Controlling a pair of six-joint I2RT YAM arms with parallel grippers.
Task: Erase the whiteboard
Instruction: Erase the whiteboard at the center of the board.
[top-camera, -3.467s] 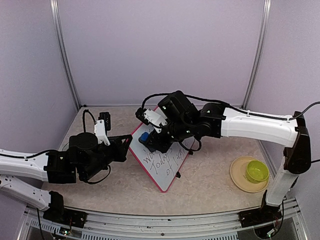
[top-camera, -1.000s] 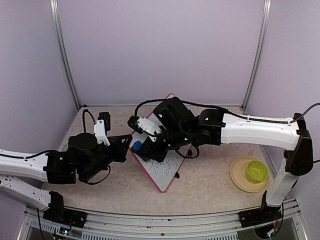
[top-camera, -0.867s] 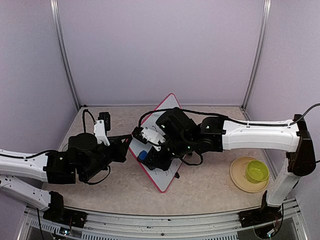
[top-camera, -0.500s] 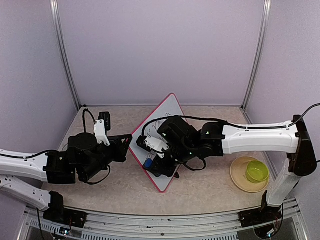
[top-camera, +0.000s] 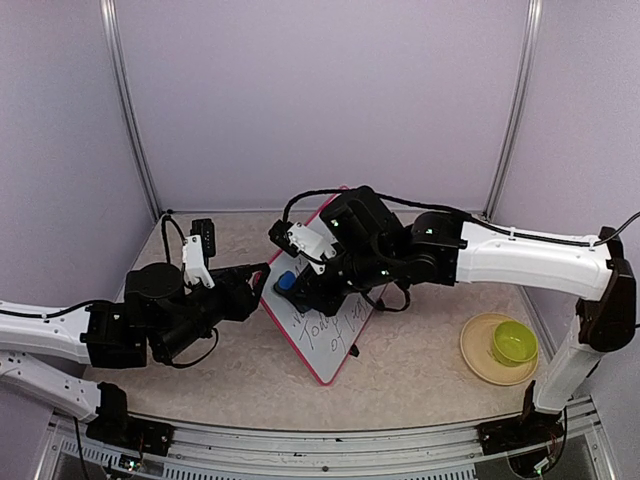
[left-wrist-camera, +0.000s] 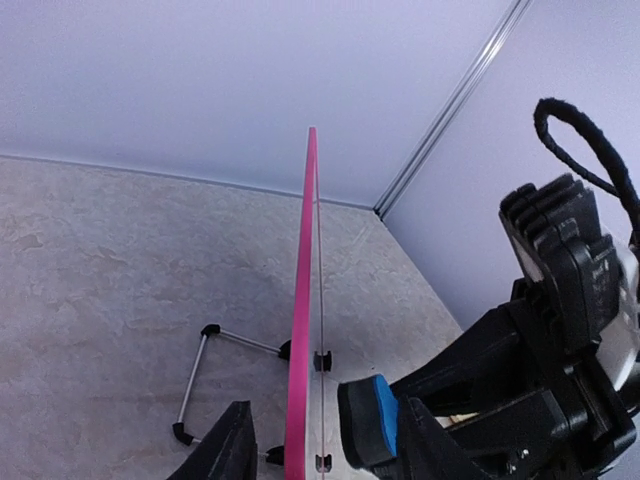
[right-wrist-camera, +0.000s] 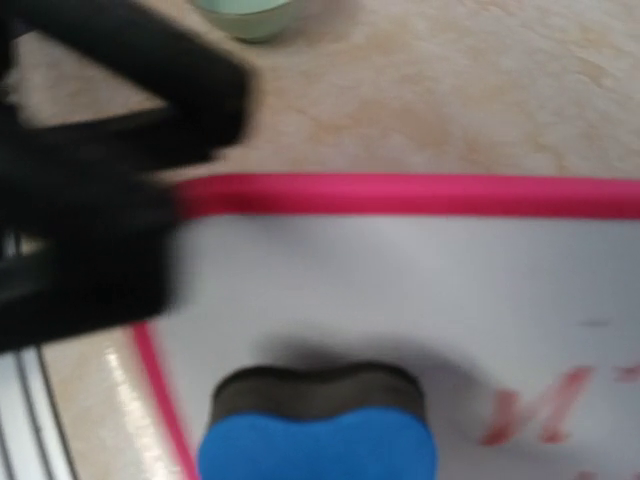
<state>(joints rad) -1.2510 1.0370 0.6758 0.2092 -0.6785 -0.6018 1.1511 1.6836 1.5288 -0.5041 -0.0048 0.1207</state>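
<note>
The high fixed view looks down over everything, while both wrist views sit close, all sharing the whiteboard (top-camera: 322, 352).

Beige table (top-camera: 420, 372) with whiteboard (top-camera: 322, 345), plate (top-camera: 473, 350)

The right arm (top-camera: 520, 255) holds a blue eraser (top-camera: 287, 282) against the tilted whiteboard (top-camera: 322, 345).

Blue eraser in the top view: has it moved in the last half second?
Yes. The eraser has slid up the whiteboard toward the back wall, ending farther from the plate at right.
</note>
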